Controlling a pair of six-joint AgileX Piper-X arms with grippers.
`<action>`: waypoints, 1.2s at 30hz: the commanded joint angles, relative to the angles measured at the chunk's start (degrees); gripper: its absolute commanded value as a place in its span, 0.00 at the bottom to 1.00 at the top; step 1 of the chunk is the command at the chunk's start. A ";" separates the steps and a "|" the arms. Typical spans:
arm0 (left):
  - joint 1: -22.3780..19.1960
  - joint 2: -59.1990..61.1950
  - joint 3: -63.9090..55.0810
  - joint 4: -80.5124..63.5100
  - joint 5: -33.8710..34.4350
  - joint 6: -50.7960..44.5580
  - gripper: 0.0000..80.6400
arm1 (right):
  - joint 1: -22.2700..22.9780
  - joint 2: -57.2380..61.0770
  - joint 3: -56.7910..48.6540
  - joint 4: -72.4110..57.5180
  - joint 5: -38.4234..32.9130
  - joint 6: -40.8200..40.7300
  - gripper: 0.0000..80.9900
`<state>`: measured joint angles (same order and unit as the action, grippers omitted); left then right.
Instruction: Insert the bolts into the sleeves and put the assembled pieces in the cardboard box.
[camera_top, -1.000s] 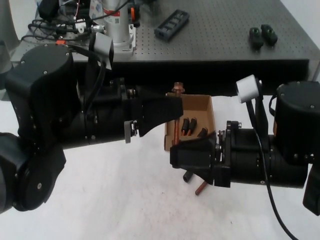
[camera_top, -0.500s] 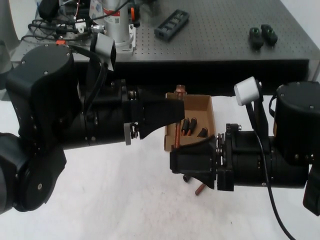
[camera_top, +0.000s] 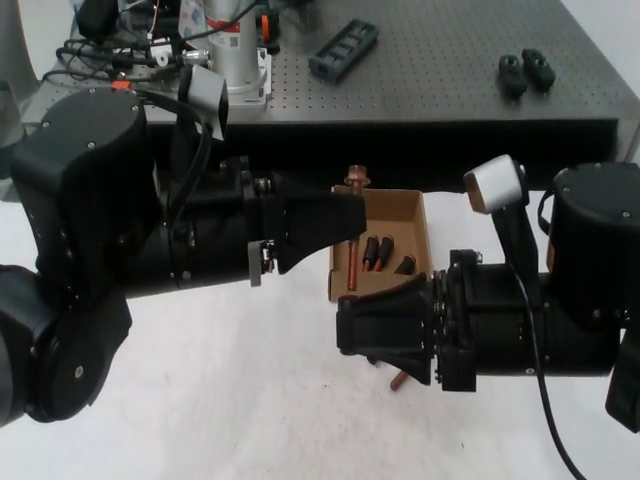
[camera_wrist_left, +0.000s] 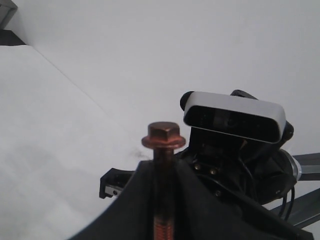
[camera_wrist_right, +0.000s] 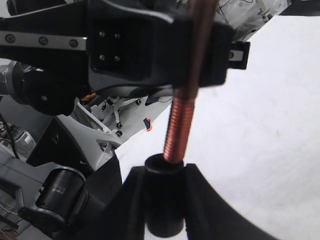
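Note:
My left gripper (camera_top: 350, 225) is shut on a copper bolt (camera_top: 352, 265) and holds it upright, hex head (camera_wrist_left: 163, 136) on top, in front of the cardboard box (camera_top: 420, 215). My right gripper (camera_top: 345, 325) sits just below it, shut on a black sleeve (camera_wrist_right: 164, 215). In the right wrist view the bolt's threaded end (camera_wrist_right: 179, 132) meets the sleeve's mouth; how deep it goes in I cannot tell. The left wrist view shows the fingers (camera_wrist_left: 135, 200) closed on the shank. Several black-sleeved pieces (camera_top: 378, 250) lie in the box.
A loose copper bolt (camera_top: 400, 380) lies on the white cloth under the right arm. Behind the box runs a dark perforated bench with a black tray (camera_top: 345, 48), two black parts (camera_top: 525, 70) and cables. Both bulky arms crowd the middle.
The right gripper with the sleeve has shifted toward the near edge and slightly left, now covering the loose black sleeve on the cloth. The left arm and bolt stayed almost still.

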<state>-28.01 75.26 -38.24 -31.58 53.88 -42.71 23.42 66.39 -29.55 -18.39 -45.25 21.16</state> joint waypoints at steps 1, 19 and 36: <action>0.01 -0.19 -0.25 -0.69 -0.51 0.74 0.01 | -0.01 -0.14 -0.37 -3.02 1.00 -0.14 0.01; 0.01 -0.19 -0.25 -0.69 0.71 4.37 0.01 | -0.01 -0.34 -0.37 -6.38 7.19 1.35 0.01; 0.01 -0.19 -0.25 -0.69 0.37 7.16 0.04 | -0.31 -0.48 -0.50 -10.25 9.59 2.00 0.01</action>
<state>-27.88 75.26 -38.23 -32.06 53.85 -37.40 22.88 66.39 -29.06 -25.81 -36.66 23.36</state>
